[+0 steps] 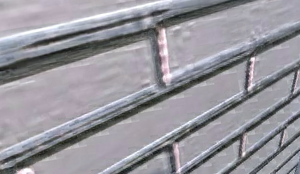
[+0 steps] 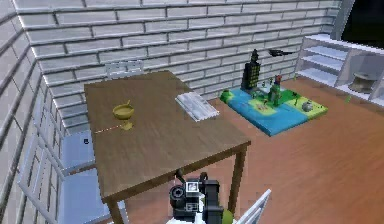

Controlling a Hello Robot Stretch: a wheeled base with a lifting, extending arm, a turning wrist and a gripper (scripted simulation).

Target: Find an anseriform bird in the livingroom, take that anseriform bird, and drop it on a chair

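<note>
In the arm side view my gripper [image 2: 183,198] shows at the bottom edge, just off the near edge of a wooden table [image 2: 190,135]. I cannot tell whether it holds anything. On the table stand a small yellow goblet-like thing [image 2: 123,113] and a flat white keyboard-like thing [image 2: 197,105]. White chairs stand at the table's left side [image 2: 75,150] and by its near corner [image 2: 255,207]. Past the table a blue and green mat [image 2: 285,118] lies on the floor with a dark upright figure [image 2: 254,70] and small green blobs [image 2: 274,95] on it.
A white brick wall [image 1: 79,97] stands very close across the forward view. The same brick [image 2: 200,35] runs behind the table. A white shelf unit [image 2: 325,58] stands at the far right. Bare wooden floor [image 2: 320,160] stretches right of the table.
</note>
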